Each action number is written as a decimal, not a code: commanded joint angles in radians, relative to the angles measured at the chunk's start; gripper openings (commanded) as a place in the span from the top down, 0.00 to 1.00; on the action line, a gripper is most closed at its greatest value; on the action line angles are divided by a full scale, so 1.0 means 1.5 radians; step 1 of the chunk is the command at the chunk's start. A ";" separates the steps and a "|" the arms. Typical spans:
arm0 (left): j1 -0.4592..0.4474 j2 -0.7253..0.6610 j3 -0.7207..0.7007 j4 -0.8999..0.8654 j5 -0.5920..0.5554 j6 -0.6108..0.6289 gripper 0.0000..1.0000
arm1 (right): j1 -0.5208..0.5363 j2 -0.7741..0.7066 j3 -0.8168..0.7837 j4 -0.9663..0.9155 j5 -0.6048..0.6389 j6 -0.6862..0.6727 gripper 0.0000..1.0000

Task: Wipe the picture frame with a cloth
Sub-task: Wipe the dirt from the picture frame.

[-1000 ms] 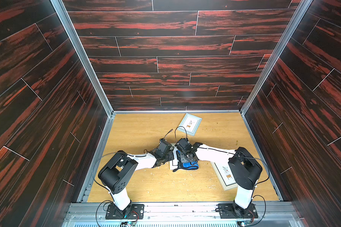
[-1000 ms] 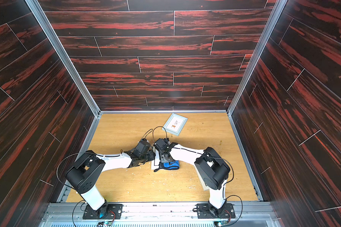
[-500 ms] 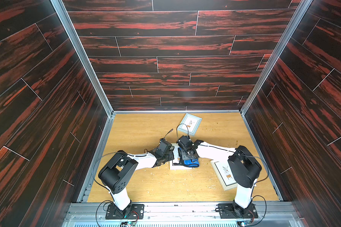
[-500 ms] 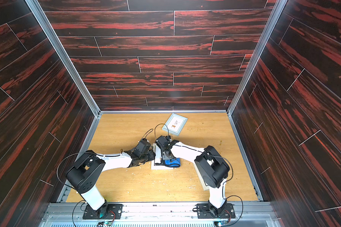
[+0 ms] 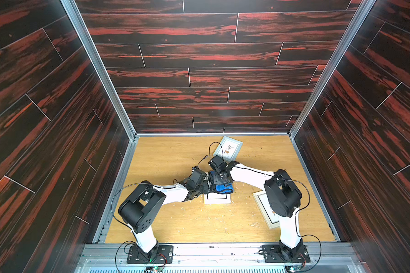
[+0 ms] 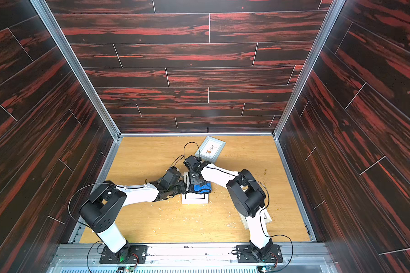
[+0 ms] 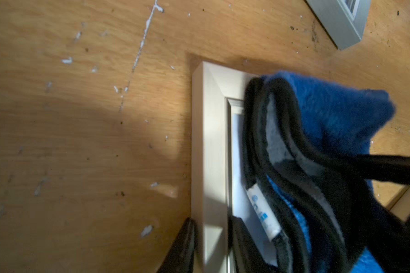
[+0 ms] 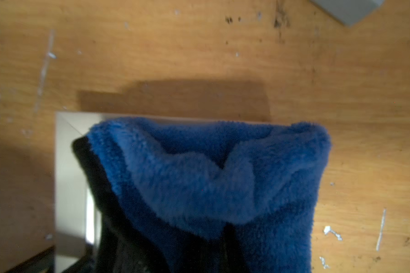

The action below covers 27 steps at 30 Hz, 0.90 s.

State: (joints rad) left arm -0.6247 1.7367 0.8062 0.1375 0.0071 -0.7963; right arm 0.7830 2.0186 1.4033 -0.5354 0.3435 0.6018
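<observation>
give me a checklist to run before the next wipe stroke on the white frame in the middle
1. cloth gripped by right gripper: ok, bunched in shut jaws.
2. cloth on white picture frame: ok, it lies across it.
3. left gripper steadying that frame: ok, its fingers straddle one side rail.
4. Frame flat on wooden table: ok.
5. Glass clean under the cloth: cannot tell, hidden.
6. grey frame at the back and frame under the right arm lying apart from the stroke: ok.

dark red-streaked plank walls (image 5: 199, 71), scuffed oak floor (image 5: 171, 156)
</observation>
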 commanded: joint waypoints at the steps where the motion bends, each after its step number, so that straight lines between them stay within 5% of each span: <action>1: 0.007 -0.003 -0.037 -0.057 -0.026 -0.017 0.71 | 0.029 -0.056 -0.097 -0.002 -0.056 0.014 1.00; 6: 0.007 0.006 -0.046 -0.026 0.001 -0.038 0.71 | 0.052 -0.116 -0.181 0.048 -0.095 0.034 1.00; 15: 0.008 0.001 -0.043 -0.053 -0.010 -0.026 0.71 | 0.004 -0.009 0.003 0.011 -0.045 -0.001 1.00; 23: 0.007 -0.005 -0.051 -0.045 -0.022 -0.026 0.70 | 0.041 -0.093 -0.140 0.032 -0.071 0.019 1.00; 27: 0.007 0.002 -0.047 -0.045 -0.021 -0.026 0.70 | 0.030 -0.070 -0.124 0.022 -0.036 0.021 1.00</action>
State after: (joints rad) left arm -0.6220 1.7256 0.7685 0.1909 0.0074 -0.8310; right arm 0.8429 1.8793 1.2060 -0.4545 0.2691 0.6205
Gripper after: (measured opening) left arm 0.299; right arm 0.094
